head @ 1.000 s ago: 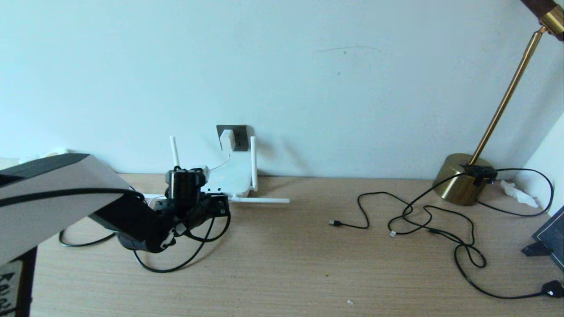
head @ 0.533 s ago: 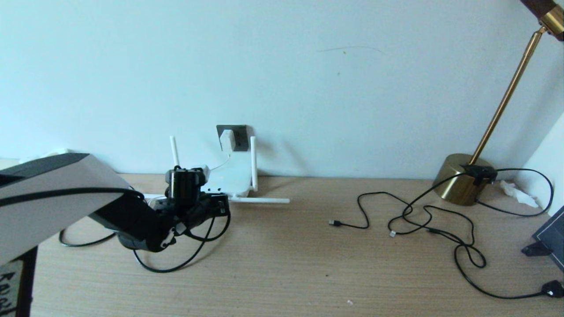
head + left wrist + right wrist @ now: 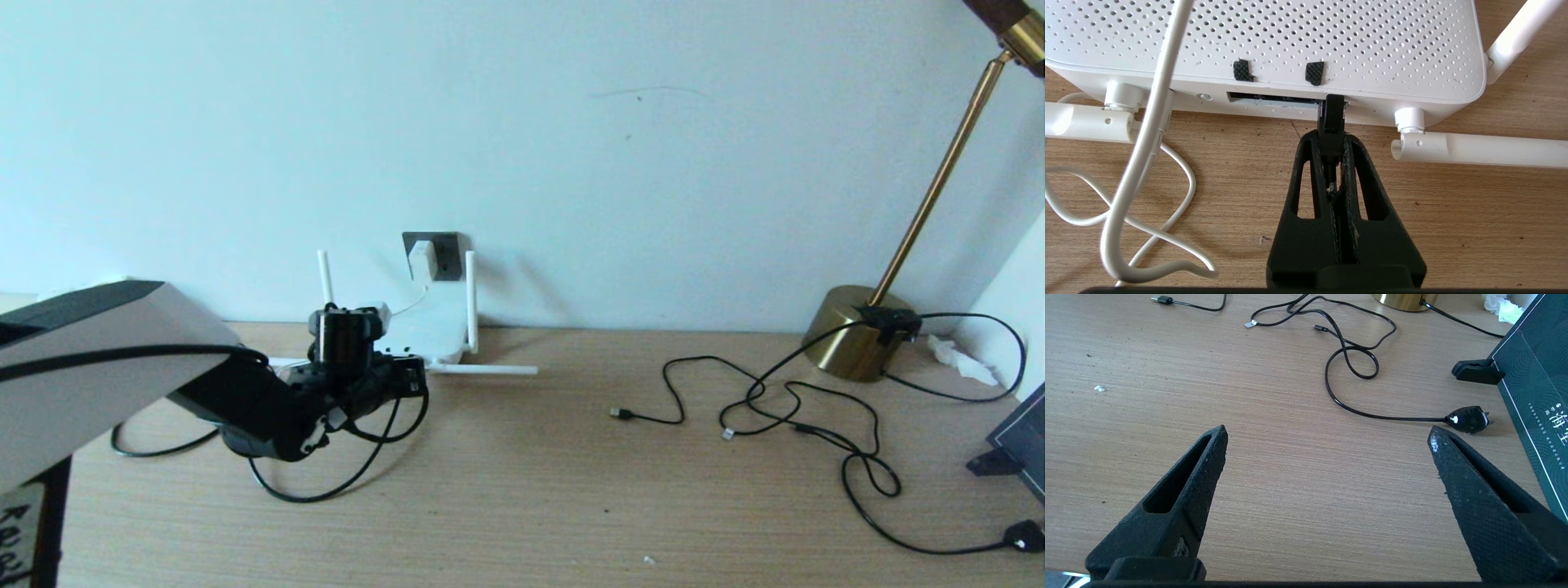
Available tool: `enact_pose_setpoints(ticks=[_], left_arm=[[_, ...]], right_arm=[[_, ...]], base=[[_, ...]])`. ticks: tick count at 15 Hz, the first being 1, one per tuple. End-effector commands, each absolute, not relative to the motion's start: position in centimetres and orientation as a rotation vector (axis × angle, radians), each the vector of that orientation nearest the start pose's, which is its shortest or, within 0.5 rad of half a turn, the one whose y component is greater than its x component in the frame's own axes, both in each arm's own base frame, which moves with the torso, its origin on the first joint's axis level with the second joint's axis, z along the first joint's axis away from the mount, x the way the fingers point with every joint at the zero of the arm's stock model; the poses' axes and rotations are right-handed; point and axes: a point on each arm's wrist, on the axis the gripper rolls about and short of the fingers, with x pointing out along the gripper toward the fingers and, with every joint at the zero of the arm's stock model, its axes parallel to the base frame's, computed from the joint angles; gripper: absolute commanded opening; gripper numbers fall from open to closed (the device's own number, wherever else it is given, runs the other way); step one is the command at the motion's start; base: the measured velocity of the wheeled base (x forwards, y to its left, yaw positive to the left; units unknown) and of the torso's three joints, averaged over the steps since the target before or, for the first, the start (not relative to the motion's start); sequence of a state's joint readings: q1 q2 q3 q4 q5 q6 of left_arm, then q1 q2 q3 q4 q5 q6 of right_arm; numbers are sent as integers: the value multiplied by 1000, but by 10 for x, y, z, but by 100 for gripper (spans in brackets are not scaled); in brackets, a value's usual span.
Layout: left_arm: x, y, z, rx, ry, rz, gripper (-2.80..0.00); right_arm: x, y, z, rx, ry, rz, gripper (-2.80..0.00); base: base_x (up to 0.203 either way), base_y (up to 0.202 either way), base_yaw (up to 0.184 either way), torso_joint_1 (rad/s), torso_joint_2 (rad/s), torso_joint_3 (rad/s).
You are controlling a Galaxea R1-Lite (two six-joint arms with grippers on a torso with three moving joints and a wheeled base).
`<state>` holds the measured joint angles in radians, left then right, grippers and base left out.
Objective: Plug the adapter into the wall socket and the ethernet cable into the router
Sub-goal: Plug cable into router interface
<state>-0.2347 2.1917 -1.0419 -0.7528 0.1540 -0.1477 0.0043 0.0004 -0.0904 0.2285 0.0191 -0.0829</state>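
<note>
The white router (image 3: pixel 1274 41) lies flat by the wall, with dark ports along its near edge and stick antennas (image 3: pixel 1478 149) folded out. My left gripper (image 3: pixel 1331 141) is shut on the black plug of the ethernet cable (image 3: pixel 1332 118), whose front end sits at the right end of the port row. Behind the gripper the cable loops over the table (image 3: pixel 326 488). The white adapter (image 3: pixel 420 260) sits in the dark grey wall socket (image 3: pixel 445 245), and its thin white cord (image 3: pixel 1147 134) runs down beside the router. My right gripper (image 3: pixel 1327 435) hangs open over bare table.
Thin black cables (image 3: pixel 784 408) with small plugs sprawl at the right, ending in a black plug (image 3: pixel 1468 419). A brass lamp base (image 3: pixel 853 331) stands at the back right. A dark green box (image 3: pixel 1535 396) stands at the table's right edge.
My left gripper has edged slightly forward toward the router with the plug, and the cable loop followed. The right arm has not moved.
</note>
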Motion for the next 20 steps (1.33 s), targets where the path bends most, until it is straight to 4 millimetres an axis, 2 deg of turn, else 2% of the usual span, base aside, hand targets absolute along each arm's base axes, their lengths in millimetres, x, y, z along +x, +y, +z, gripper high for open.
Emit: enact_pose_setpoints(ticks=[1,12,13,20], left_arm=[[399,-92,78,-73,382,-51,-280],[400,-92,72,-73,397,-68,-280],[400,-92,72,-74,394,-68,0],[394,-91,72,-76,402,-68,0]], right_arm=[[-31,0,77,-83,140,30,0],[-31,0,77,-83,140,30,0],[-31,0,77,-83,140,30,0],[-31,0,77,-83,140,29,0]], base=[[0,0,0,0,0,0],[0,0,0,0,0,0],[0,0,0,0,0,0],[0,0,0,0,0,0]])
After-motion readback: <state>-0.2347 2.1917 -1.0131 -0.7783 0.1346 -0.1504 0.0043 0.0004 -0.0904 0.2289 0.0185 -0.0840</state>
